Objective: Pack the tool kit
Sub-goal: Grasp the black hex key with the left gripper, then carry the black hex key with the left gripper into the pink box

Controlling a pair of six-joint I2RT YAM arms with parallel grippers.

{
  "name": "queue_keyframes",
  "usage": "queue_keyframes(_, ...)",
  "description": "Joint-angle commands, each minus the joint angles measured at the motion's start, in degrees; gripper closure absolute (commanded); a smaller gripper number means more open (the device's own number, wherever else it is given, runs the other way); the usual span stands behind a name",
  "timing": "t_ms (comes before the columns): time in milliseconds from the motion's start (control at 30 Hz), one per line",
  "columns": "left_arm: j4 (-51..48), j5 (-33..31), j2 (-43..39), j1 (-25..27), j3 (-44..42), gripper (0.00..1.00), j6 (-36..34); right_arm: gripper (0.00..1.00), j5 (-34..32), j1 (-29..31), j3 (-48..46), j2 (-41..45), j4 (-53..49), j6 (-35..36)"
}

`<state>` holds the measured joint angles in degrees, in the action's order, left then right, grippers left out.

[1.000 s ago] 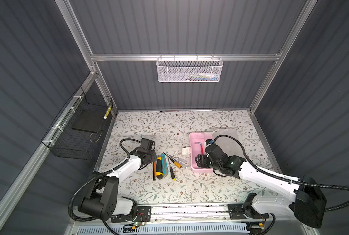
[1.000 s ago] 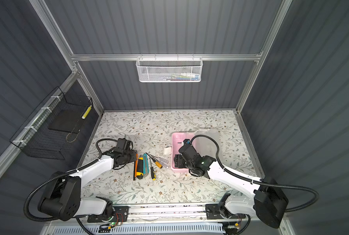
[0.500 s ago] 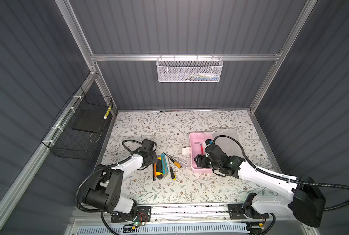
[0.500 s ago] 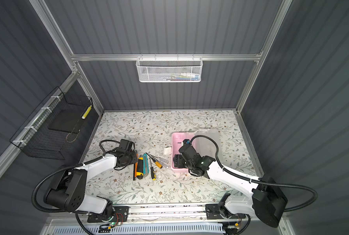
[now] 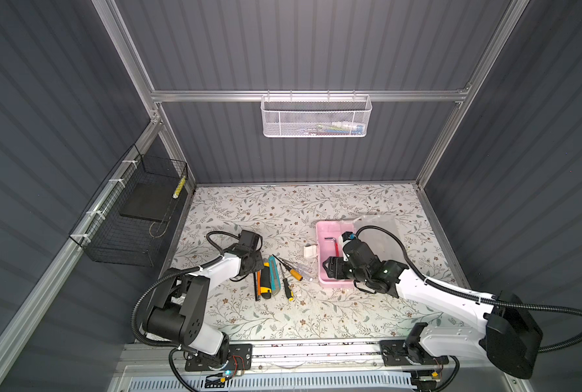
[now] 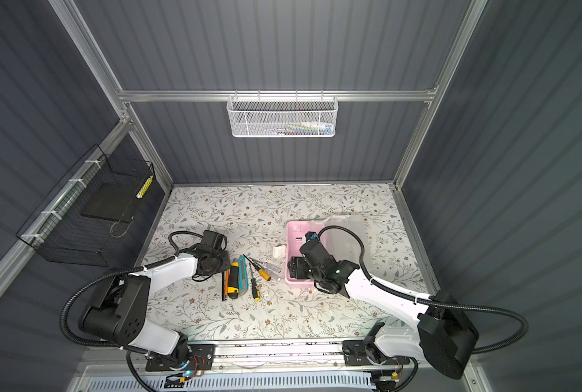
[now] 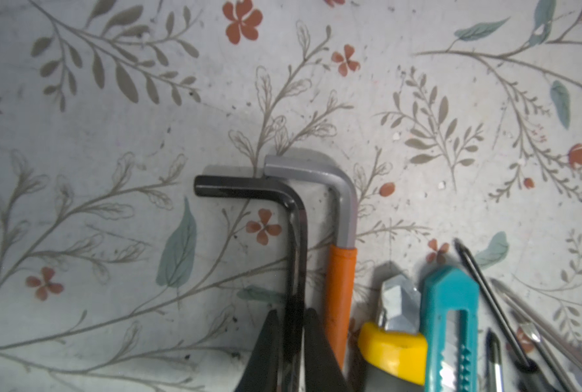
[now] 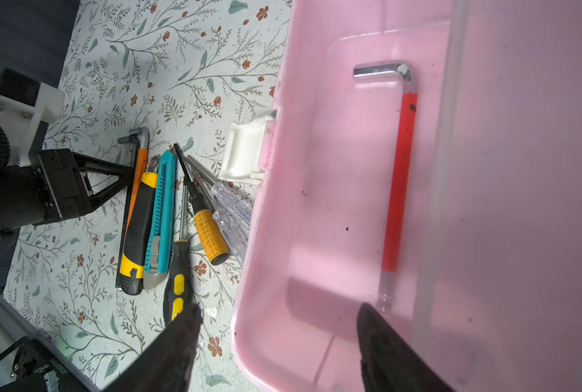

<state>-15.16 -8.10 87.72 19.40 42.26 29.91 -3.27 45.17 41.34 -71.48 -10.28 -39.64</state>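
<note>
The left end effector (image 7: 293, 315) clenches the shaft of a black hex key (image 7: 248, 190) on the floral surface (image 5: 282, 210), beside an orange-sleeved hex key (image 7: 340, 281) and near a teal utility knife (image 7: 449, 322) — the right end effector (image 8: 280, 307), spread wide, hovers above the open pink box (image 8: 350, 169), which rests on the surface right of the knife and holds a red-sleeved hex key (image 8: 399, 176)
</note>
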Motion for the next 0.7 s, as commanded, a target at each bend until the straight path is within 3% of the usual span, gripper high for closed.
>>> queue_keyframes(0, -2.9, -0.3, 2.4, -0.3, 0.8, 0.86, -0.8, 0.27, 0.1, -0.5, -1.2, -0.6, -1.1, 0.2)
queue_keyframes(233, -4.0, -0.9, 3.2, -0.3, 1.5, 0.99, -0.7, 0.27, 0.7, -0.8, -0.7, -1.0, -1.0, 0.5)
queue_keyframes(367, -4.7, -2.2, 2.5, -0.3, 1.5, 1.0, -0.5, 0.27, 1.1, -0.8, 0.1, -1.8, -1.0, 0.7)
queue_keyframes(533, -7.6, -3.9, -3.3, -0.2, 2.6, 1.0, -1.8, 0.27, 1.7, -1.0, 1.1, -1.9, -1.4, 0.8)
queue_keyframes(667, -10.7, -1.0, -10.4, -0.1, 5.5, 1.0, -1.6, 0.27, 3.0, -1.9, 1.5, -0.2, -1.0, 0.6)
